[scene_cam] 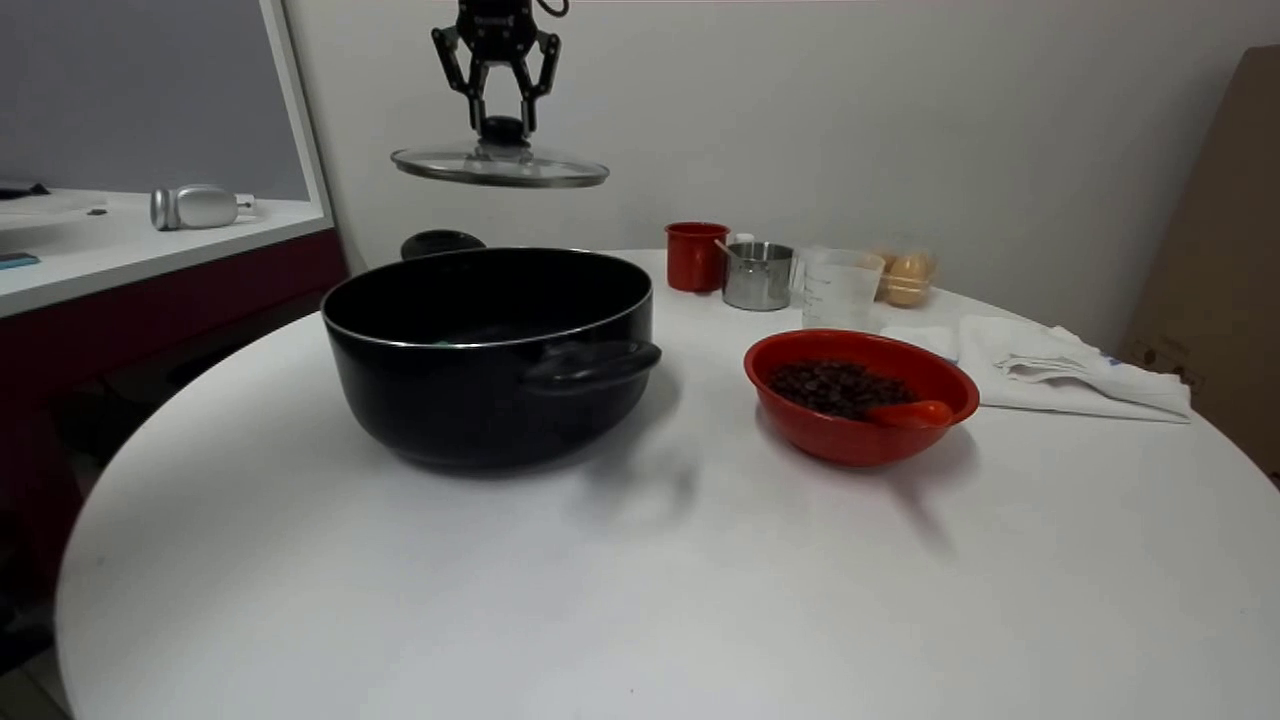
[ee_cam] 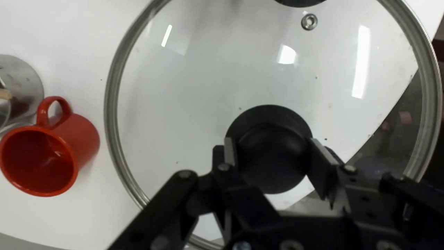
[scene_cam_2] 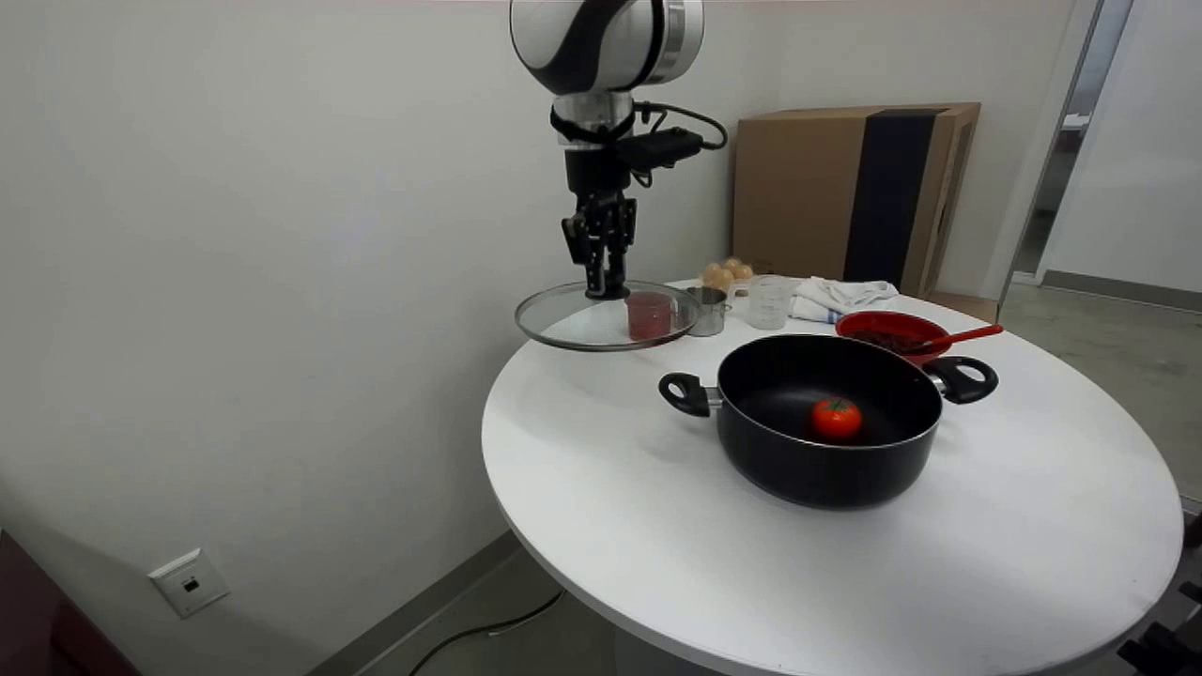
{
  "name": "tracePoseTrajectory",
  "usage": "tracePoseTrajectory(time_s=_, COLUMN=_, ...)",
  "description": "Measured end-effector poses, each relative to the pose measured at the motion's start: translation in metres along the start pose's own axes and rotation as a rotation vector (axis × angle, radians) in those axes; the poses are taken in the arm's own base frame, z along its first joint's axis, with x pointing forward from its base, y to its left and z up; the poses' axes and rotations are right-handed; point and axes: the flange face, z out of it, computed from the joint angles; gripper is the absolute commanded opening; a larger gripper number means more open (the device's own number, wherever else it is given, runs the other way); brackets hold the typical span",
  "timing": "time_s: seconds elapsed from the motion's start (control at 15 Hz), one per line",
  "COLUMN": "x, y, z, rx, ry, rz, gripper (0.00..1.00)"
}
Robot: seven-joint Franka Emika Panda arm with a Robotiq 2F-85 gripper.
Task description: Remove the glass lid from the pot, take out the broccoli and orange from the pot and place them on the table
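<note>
My gripper (scene_cam: 503, 118) is shut on the black knob of the glass lid (scene_cam: 560, 172) and holds it level in the air, above and behind the pot (scene_cam: 480, 410). In an exterior view the gripper (scene_cam_2: 606, 282) and lid (scene_cam_2: 575, 327) hang over the table's wall-side edge, left of the pot (scene_cam_2: 826, 477). The wrist view shows the fingers (ee_cam: 272, 149) on both sides of the knob, with the lid (ee_cam: 208, 86) below. The pot stands uncovered on the white table (scene_cam_2: 657, 545). A tomato (scene_cam_2: 836, 421) lies inside it. The broccoli cannot be made out; only a green speck shows inside the near rim.
A red bowl (scene_cam: 860, 440) with dark beans and a spoon stands beside the pot. A red mug (scene_cam: 692, 262), steel cup (scene_cam: 757, 285), clear measuring cup (scene_cam: 840, 290), eggs (scene_cam: 908, 280) and white cloth (scene_cam: 1060, 370) stand along the back.
</note>
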Motion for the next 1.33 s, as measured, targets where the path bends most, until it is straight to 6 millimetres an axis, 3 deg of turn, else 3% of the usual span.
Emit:
tracePoseTrajectory(time_s=0.27, x=0.001, y=-0.021, z=0.027, rx=-0.006, ry=-0.051, rz=-0.113, gripper=0.26)
tracePoseTrajectory(time_s=0.6, x=-0.001, y=-0.038, z=0.043, rx=0.000, ry=-0.086, rz=-0.211, gripper=0.26)
tracePoseTrajectory(time_s=0.93, x=0.001, y=-0.047, z=0.042, rx=0.010, ry=-0.084, rz=-0.284, gripper=0.26)
tracePoseTrajectory(time_s=1.33, x=-0.007, y=-0.093, z=0.031, rx=0.053, ry=-0.088, rz=-0.502, gripper=0.26)
